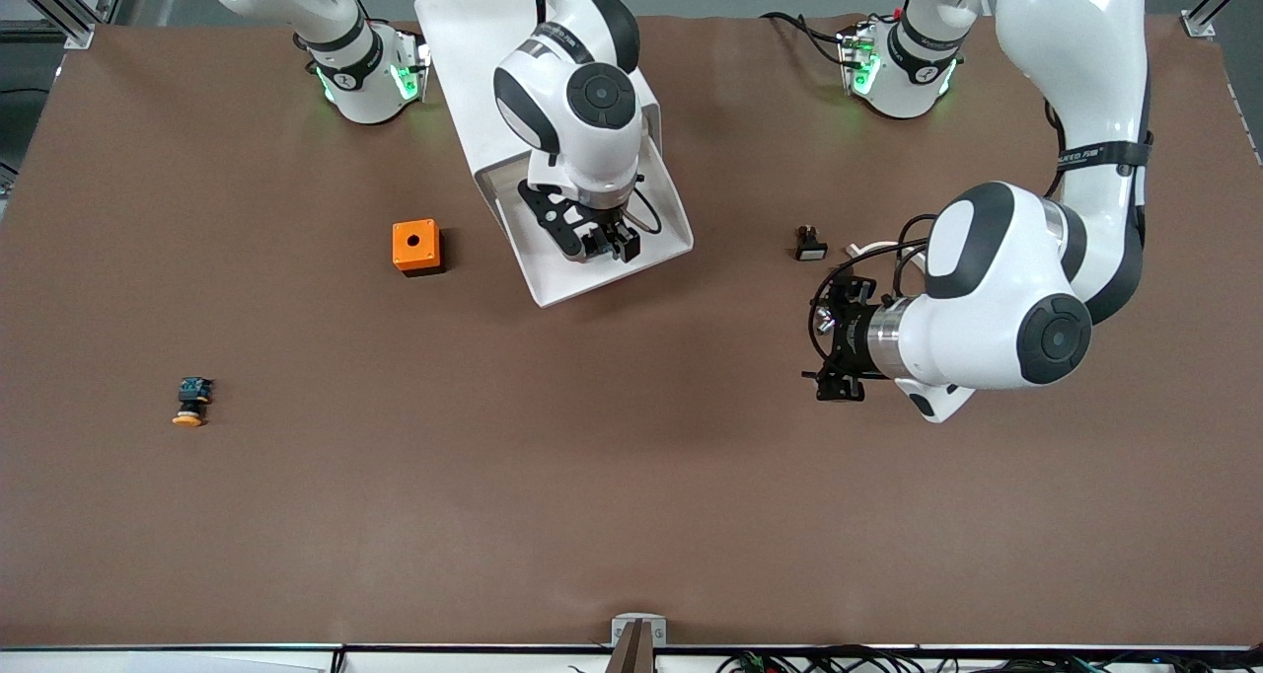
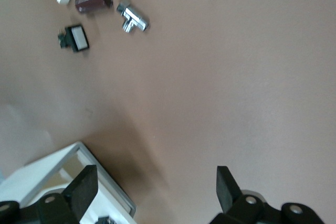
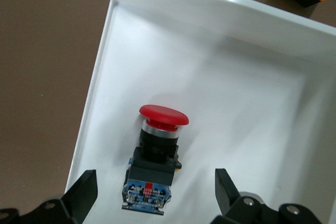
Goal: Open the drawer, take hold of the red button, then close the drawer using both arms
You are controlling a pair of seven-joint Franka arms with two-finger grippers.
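Observation:
The white cabinet stands between the two arm bases. Its drawer is pulled out toward the front camera. My right gripper hangs open over the drawer and hides the button in the front view. In the right wrist view the button, with its red cap and black-and-blue body, lies on the drawer floor, its blue end between my open right gripper's jaws. My left gripper is open and empty, high over the table beside the drawer toward the left arm's end. In the left wrist view it faces the table beside the drawer's corner.
An orange box with a round hole sits beside the drawer toward the right arm's end. A yellow-capped button lies nearer the front camera. A black button with a white face, a chrome fitting and small parts lie close to the left arm.

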